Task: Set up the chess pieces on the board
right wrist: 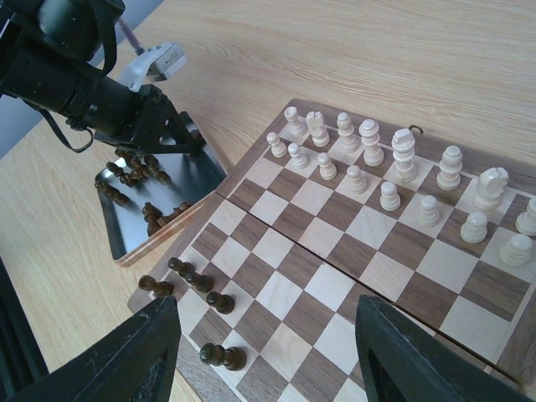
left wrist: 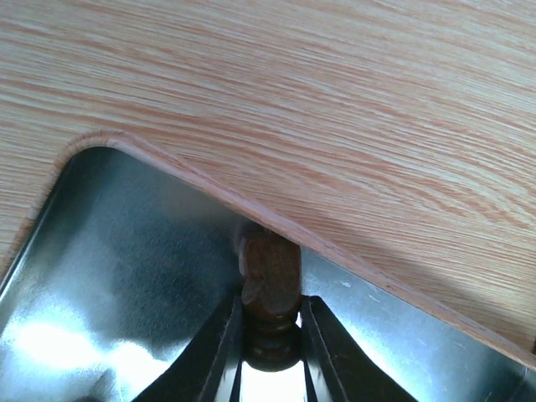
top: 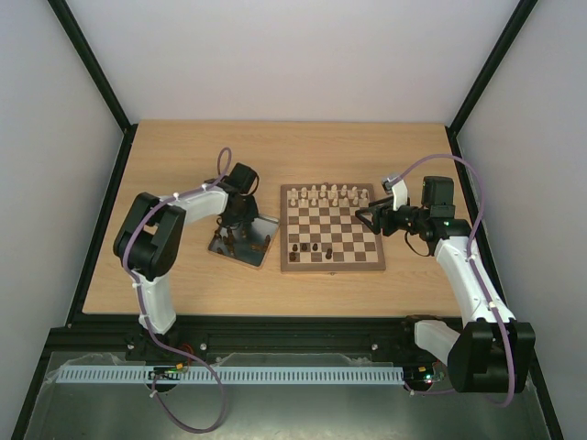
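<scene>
The board [top: 348, 240] lies at the table's middle. Several dark chess pieces [top: 305, 247] stand on its near left squares; they also show in the right wrist view [right wrist: 199, 280]. More dark pieces [right wrist: 159, 216] lie in the metal tray [top: 271, 223] left of the board. My left gripper [left wrist: 270, 339] is down in the tray [left wrist: 126, 251], shut on one dark piece [left wrist: 270, 276] against the tray's rim. My right gripper [right wrist: 280, 360] is open and empty, hovering over the board's [right wrist: 335, 243] right side [top: 367, 218].
Cream pieces [top: 326, 194] fill the board's two far rows [right wrist: 368, 159]. The tray's wooden rim [left wrist: 352, 260] sits right behind the held piece. Black frame posts and grey walls enclose the table.
</scene>
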`<state>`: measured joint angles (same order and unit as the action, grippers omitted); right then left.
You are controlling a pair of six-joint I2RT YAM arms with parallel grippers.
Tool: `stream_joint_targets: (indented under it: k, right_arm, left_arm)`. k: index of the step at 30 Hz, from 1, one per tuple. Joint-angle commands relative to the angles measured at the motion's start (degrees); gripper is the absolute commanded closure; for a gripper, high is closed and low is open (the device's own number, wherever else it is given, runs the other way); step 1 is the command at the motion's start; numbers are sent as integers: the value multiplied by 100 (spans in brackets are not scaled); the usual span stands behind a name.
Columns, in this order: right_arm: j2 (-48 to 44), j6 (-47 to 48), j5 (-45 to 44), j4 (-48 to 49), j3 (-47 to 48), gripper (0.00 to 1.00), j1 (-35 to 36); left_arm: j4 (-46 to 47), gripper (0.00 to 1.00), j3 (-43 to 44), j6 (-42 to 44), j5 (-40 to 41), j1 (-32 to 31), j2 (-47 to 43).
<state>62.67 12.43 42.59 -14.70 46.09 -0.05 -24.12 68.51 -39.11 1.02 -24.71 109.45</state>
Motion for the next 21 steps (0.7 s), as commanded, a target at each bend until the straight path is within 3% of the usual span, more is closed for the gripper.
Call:
stream_joint_targets:
  k: [1,9,16,21]
  right_arm:
    - [25,3,220,-160,-65,41,-24]
    - [229,-307,575,-245,243,41,-21]
    - [1269,-328,1279,-1500,1603,42,107]
    - [1837,-313,1386,-2272,2268,45,830]
  left_arm:
    - [-283,92,-286,202,-115,36,-122]
    - [490,92,-729,1037,-253,-423,-1667]
    - [1319,91,-1171,2139,-611,-1459,-2728]
    - [1680,91,-1320,2505,-857,-1921,-3133]
